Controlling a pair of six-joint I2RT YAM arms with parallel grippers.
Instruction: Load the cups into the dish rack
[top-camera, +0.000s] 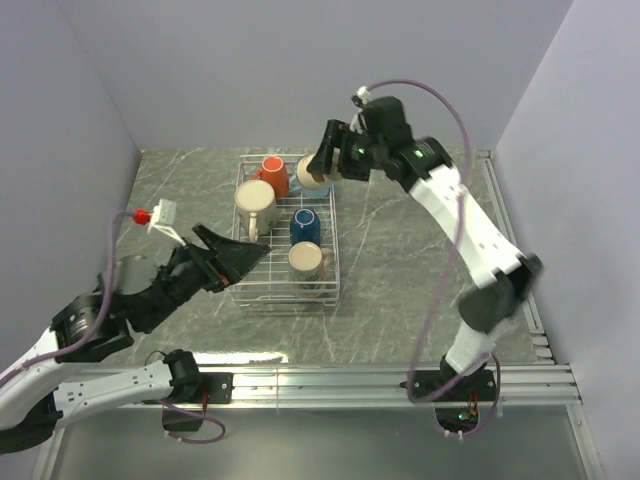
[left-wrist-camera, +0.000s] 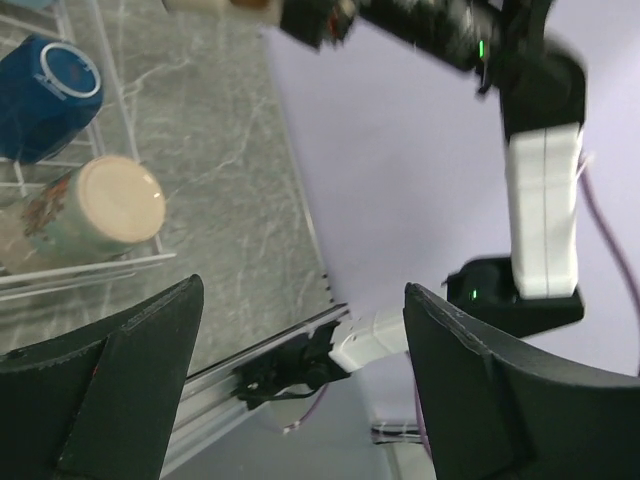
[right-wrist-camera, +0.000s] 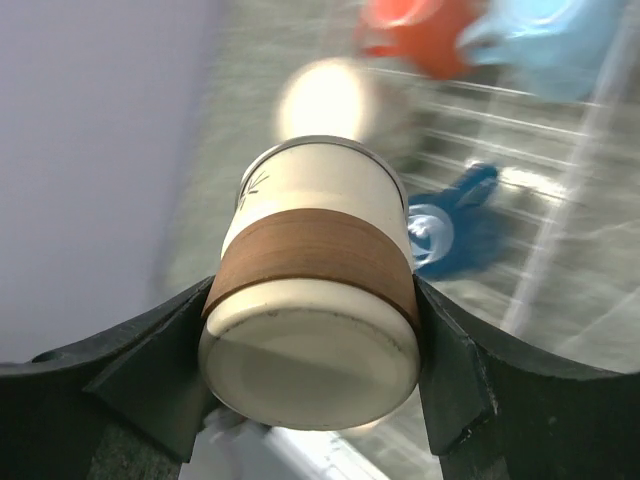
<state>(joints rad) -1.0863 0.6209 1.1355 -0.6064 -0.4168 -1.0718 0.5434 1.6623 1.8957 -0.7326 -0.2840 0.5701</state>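
The jaws of the right arm (top-camera: 470, 225) are closed on the cream ceramic mug with a brown band (right-wrist-camera: 315, 290). They press its round sides at the band and hold it in the air above the grey marble-pattern desk (top-camera: 400, 255). The long axis of the mug runs forward out of the jaws. The flat end, which seems to be the base, faces back to the wrist, and the other end points ahead.

The silver-white wire dish rack (top-camera: 285, 300) lies ahead of these jaws and below them. From above, the mug hangs over its far right corner. Ahead of the jaws, inside the rack, are the orange mug (right-wrist-camera: 415, 35), the light blue mug (right-wrist-camera: 555, 40) and the dark blue mug (right-wrist-camera: 455, 225), all blurred. The tall cream mug (top-camera: 255, 205) and the beige mug with a printed picture (left-wrist-camera: 95, 215) are in the rack too, so I judge this is the last cup. The coming move probably calls for lowering it into a free cell without knocking the light blue mug, which seems close under it.

The jaws of the left arm (top-camera: 150, 295) stand wide apart and hold nothing, and the near left side of the rack is just in front of them. The left arm is the nearer one, though the right one has the mug.
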